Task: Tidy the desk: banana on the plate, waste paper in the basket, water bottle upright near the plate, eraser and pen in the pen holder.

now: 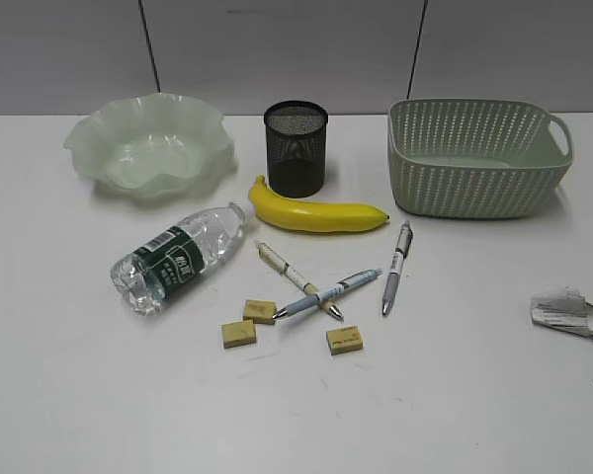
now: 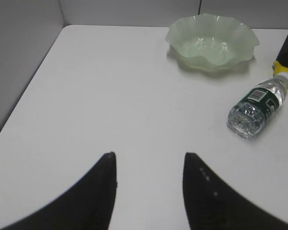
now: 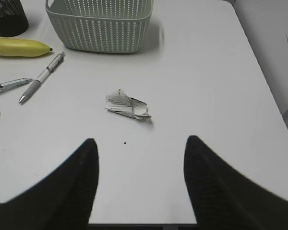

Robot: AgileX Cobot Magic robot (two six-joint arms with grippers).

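fingers (image 3: 81, 187) of both grippers parted and empty above desk (image 1: 79, 395); risk: lying water bottle (image 1: 176, 259) could roll, crumpled waste paper (image 3: 126, 105) slip from pinch.

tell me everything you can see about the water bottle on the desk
The bottle is small, clear, ribbed plastic with a dark green label carrying white print and a white cap. It lies on its side on the white desk, cap pointing toward the banana and base toward the camera in the exterior view. It sits in front of the plate, left of the pens and erasers. Nothing grips it; only the desk clearly touches it. Whether the cap touches the banana's tip cannot be told.
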